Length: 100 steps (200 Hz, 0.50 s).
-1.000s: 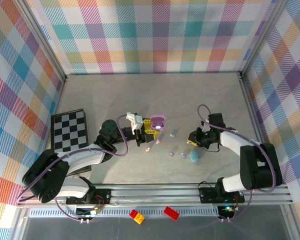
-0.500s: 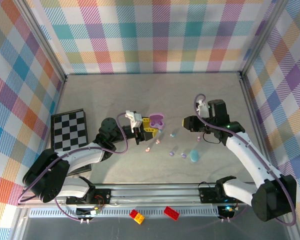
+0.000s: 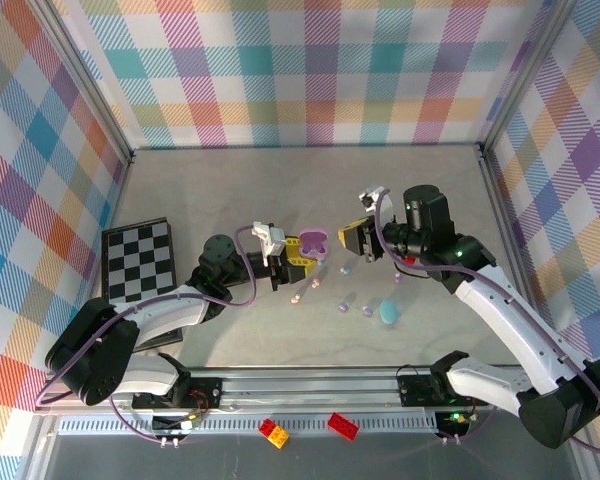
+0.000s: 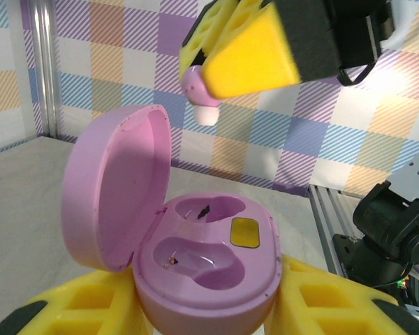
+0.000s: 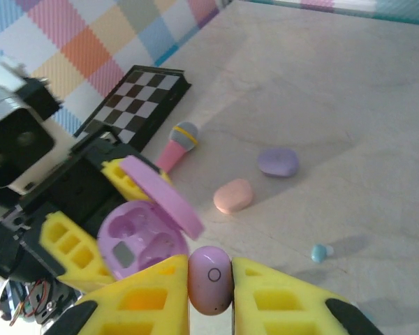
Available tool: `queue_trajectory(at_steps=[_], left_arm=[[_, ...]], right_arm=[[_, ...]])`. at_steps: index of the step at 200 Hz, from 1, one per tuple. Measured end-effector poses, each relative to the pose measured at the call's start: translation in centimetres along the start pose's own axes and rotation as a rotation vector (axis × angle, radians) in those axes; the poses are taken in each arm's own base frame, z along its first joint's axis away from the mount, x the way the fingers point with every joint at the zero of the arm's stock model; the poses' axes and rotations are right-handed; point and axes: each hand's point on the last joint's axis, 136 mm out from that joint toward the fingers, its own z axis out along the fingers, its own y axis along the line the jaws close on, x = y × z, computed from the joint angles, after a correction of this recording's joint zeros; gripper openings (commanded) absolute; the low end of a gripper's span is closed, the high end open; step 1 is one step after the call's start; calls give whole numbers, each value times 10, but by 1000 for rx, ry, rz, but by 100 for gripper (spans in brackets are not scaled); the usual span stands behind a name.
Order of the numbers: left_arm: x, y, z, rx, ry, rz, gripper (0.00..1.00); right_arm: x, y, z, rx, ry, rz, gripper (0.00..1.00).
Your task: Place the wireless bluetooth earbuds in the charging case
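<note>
1. Left gripper (image 3: pixel 302 254) clamps the base of the open lilac case (image 4: pixel 209 258), which has its lid up and both sockets empty.
2. Right gripper (image 5: pixel 209 296), jaws nearly closed, pinches a lilac bud (image 5: pixel 209 279) just above the case, not touching it.
3. Loose buds (image 3: pixel 346 268) and a teal case (image 3: pixel 389 313) lie on the table (image 3: pixel 230 190).

Lilac case (image 4: pixel 209 258), pinkish earbud (image 5: pixel 209 279), black-and-white checkerboard (image 3: pixel 138 260) and pastel plaid walls (image 3: pixel 310 70).

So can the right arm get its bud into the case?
Probably yes: the left fingers hold the case with lid tipped back, both sockets look empty, and nothing lies between it and the bud.
</note>
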Motion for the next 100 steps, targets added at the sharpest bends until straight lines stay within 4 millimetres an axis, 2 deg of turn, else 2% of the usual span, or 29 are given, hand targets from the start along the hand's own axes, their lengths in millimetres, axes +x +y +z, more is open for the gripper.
queue_trajectory(at_steps=[51, 100], left_arm=[[-1, 0, 0, 1, -2, 3, 38], [-1, -1, 0, 8, -1, 3, 38]], right_arm=[[8, 24, 15, -104, 52, -72, 17], [13, 29, 28, -130, 89, -91, 17]])
